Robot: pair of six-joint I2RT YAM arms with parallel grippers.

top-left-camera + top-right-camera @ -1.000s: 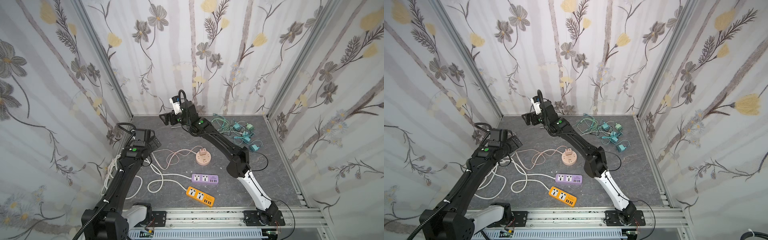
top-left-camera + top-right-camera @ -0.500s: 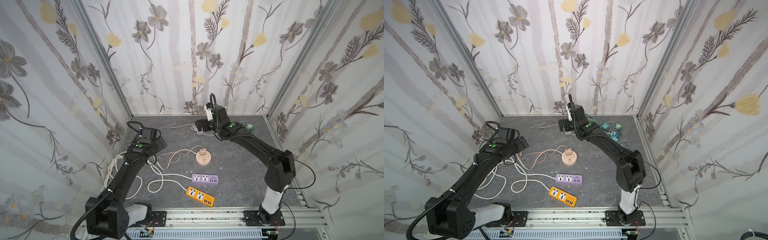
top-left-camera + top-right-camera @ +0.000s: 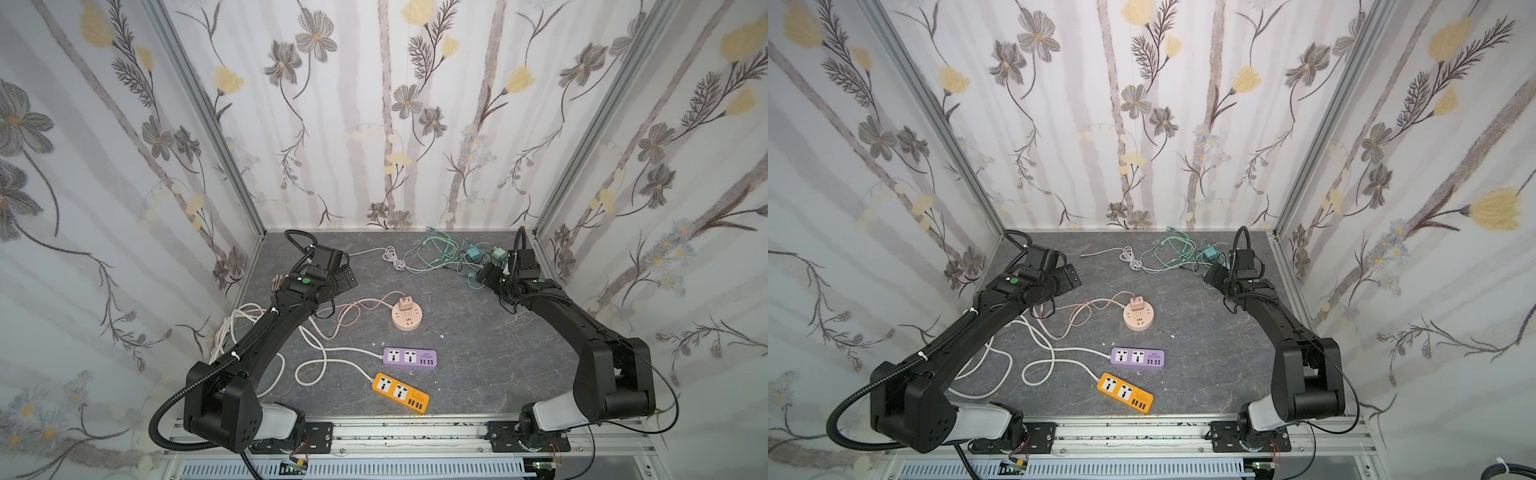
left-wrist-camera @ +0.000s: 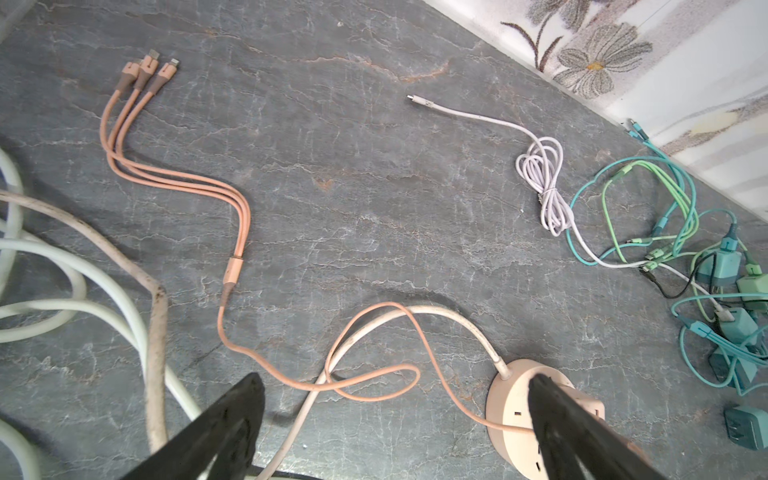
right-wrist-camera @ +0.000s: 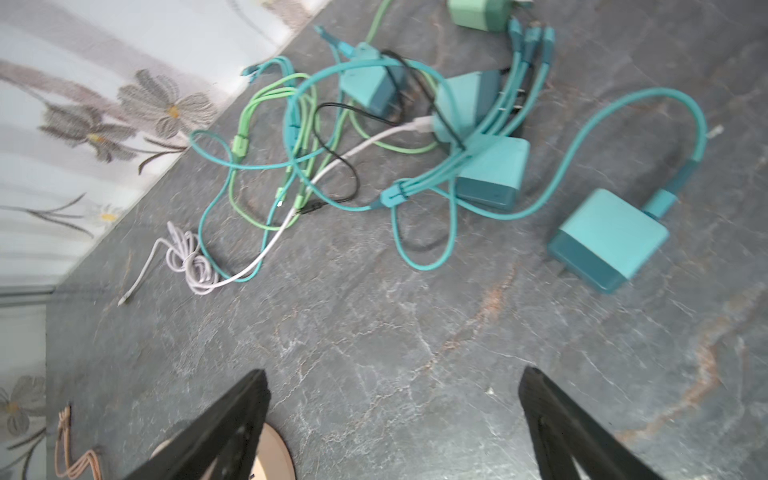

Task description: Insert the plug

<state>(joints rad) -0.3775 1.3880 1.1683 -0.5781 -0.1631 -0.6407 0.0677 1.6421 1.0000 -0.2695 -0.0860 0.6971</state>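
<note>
Progress: pink plug (image 3: 405,301) seated in round socket (image 3: 408,323); teal plugs (image 5: 609,239) loose far right; left gripper (image 4: 395,380), right gripper (image 5: 392,374) spread, empty.

No legible text or labels.

Top pair: set high over my worktop's (image 3: 478,340) front edge, looking down toward its back edge; both show all of it. My left wrist camera: close above the round socket (image 4: 509,399). My right wrist camera: close above the teal chargers (image 5: 609,239); both wrist views share them.
</note>
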